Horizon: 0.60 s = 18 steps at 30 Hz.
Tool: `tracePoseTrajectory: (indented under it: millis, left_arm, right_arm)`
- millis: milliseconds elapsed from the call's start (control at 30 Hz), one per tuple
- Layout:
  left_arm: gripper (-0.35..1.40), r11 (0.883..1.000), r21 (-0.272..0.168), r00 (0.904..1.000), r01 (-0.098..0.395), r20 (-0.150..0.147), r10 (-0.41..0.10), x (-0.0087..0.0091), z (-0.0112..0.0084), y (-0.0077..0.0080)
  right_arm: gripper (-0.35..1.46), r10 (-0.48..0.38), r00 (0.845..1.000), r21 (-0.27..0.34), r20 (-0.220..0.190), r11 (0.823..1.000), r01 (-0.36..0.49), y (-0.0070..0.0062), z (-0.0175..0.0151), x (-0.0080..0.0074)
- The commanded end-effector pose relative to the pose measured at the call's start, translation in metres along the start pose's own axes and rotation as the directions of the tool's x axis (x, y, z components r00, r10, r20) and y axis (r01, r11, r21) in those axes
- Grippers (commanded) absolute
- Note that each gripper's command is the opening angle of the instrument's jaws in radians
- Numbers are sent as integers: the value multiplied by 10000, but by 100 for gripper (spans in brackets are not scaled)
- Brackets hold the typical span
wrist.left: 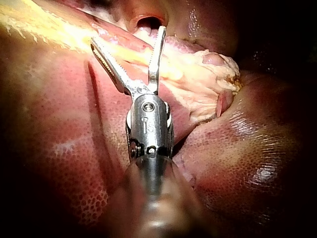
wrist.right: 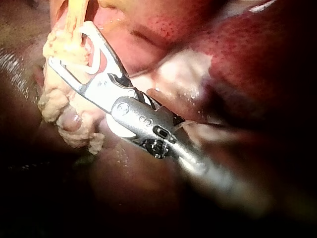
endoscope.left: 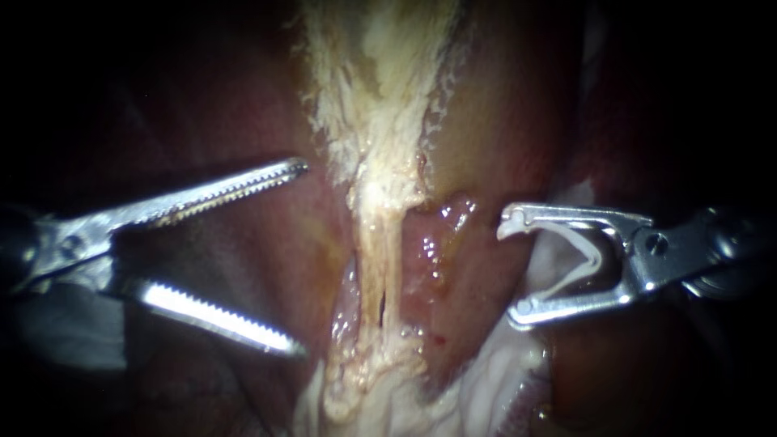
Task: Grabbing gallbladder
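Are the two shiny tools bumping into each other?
Apart. The endoscope view shows the left instrument, jaws open, and the right instrument, jaws holding a white clip, on opposite sides of the pale tissue strand, with a clear gap.

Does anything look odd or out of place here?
One thing: the right instrument holds a white clip between its jaws, odd for a grabbing step. The left instrument has open, empty jaws.

Pale, frayed gallbladder (endoscope.left: 380,105) lies along the liver (endoscope.left: 243,105)
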Motion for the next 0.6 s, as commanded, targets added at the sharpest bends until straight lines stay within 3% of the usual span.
tracePoseTrajectory:
  millis: [33, 200, 267, 300, 367, 400, 600]
  left_arm:
    - [99, 10000, 0, 10000, 59, 0, -59, 0, 0, 0]
    - [88, 9966, -254, 9969, 783, -42, -785, -2, 4, 1]
    - [84, 9889, -532, 9901, 1388, -118, -1396, -5, 10, 2]
    - [83, 9799, -716, 9821, 1863, -132, -1877, -6, 14, 2]
    - [83, 9667, -1038, 9716, 2337, -137, -2364, -9, 22, 3]
    - [79, 9528, -1294, 9605, 2746, -90, -2780, -10, 27, 3]
    - [66, 9098, -2157, 9266, 3546, -492, -3728, -12, 48, 7]
  right_arm:
    - [57, -1, 10000, 3, -1, 10000, 1, 0, 0, 0]
    - [57, -2, 10000, 5, 0, 10000, 2, 0, 0, 0]
    - [57, -2, 10000, 6, 2, 10000, 2, 0, 0, 0]
    - [57, -3, 10000, 6, 2, 10000, 3, 0, -1, 0]
    - [57, -3, 10000, 6, 2, 10000, 3, 0, -1, 0]
    - [57, -3, 10000, 6, 2, 10000, 3, 0, -1, 0]
    - [57, -3, 10000, 8, 4, 10000, 3, 0, -1, 0]
